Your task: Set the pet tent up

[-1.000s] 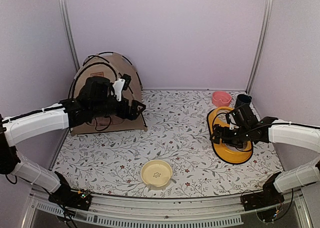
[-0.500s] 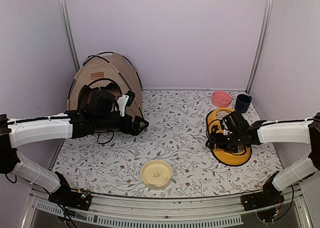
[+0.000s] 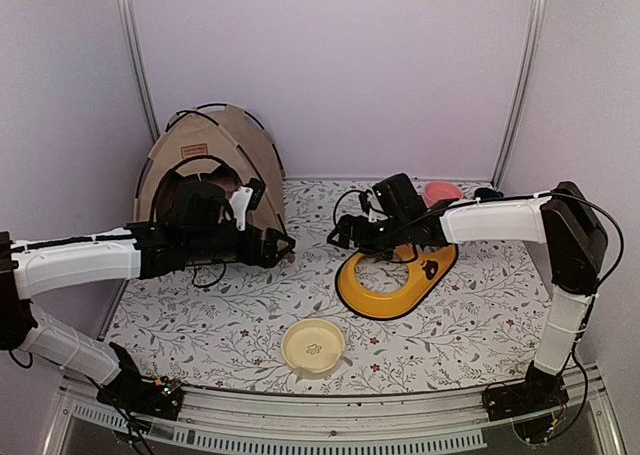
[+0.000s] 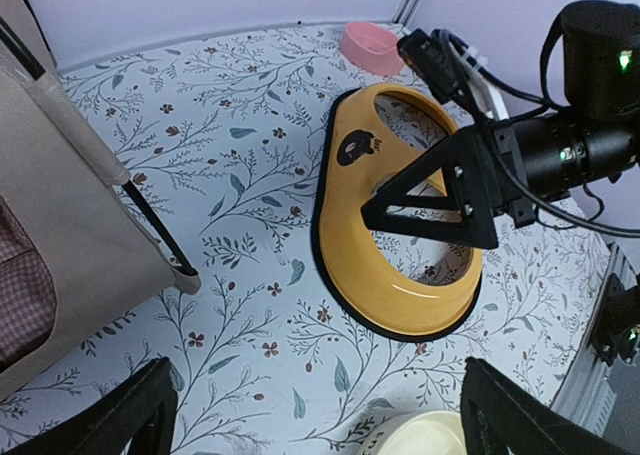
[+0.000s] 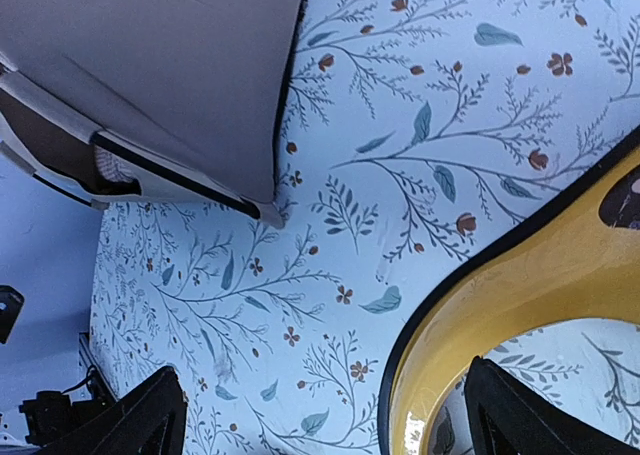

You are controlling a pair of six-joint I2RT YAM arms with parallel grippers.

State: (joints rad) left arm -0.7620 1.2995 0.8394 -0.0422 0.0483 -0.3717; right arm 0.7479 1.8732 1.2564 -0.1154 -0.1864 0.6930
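The tent [image 3: 250,155] stands pitched in the back left corner of the table [image 3: 200,315], its dome up on the black poles and its doorway facing the front. In the left wrist view a checked cushion [image 4: 15,310] shows just inside it. The left claw [image 3: 280,245] hangs well above the table just before the doorway, its jaws wide apart and holding nothing. The right claw [image 3: 340,237] reaches across to mid-table, also wide apart. In its own wrist view the rim of the yellow tray [image 3: 385,300] runs between its fingers, one outside the ring and one over it, unclamped; whether a finger touches the rim I cannot tell. The tray lies flat, near the tent's front corner but apart from it. By the look of things the pitching itself is done, and the step in hand is probably dressing the spot, with the tray set down before the door. Next, the right claw should rise straight off the tray so that no finger hooks the rim and drags it. The left claw should back away level, clear of the pole and fabric at the tent's near corner, lest it tip the dome.
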